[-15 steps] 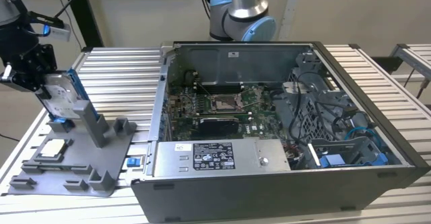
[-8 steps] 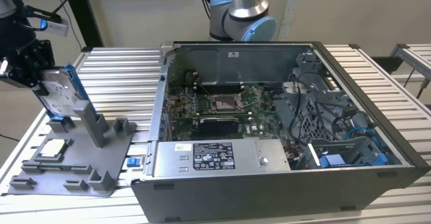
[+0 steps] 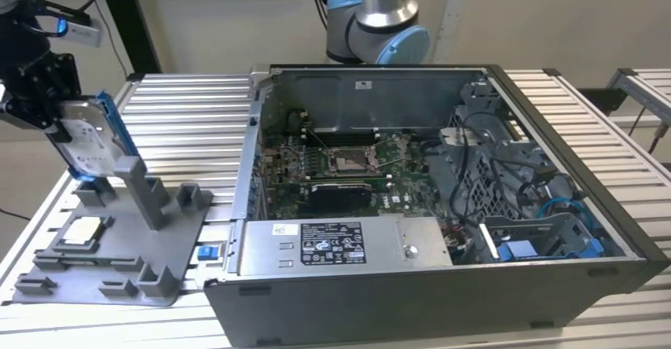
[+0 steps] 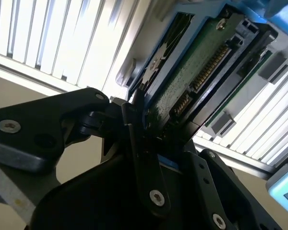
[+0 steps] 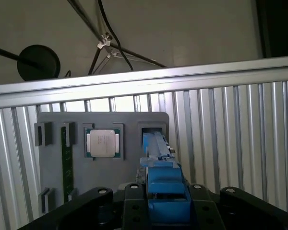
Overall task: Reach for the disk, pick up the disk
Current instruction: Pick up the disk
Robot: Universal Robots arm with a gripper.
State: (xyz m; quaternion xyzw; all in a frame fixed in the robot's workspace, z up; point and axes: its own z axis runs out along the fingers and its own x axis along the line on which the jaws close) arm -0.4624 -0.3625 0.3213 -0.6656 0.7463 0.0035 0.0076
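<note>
While the open computer case (image 3: 441, 302) takes up the exterior view's right side of the slatted table (image 3: 188, 121), the gripper (image 4: 146, 122) is over on the left, clamped tight on the disk (image 3: 89, 137). Disk's standing on edge with its blue rails showing, lower end right at a slot in the grey tray (image 3: 115, 239), and honestly I can't tell if it's clear of it. Square chip (image 3: 84, 229) lies flat in the tray nearby.
</note>
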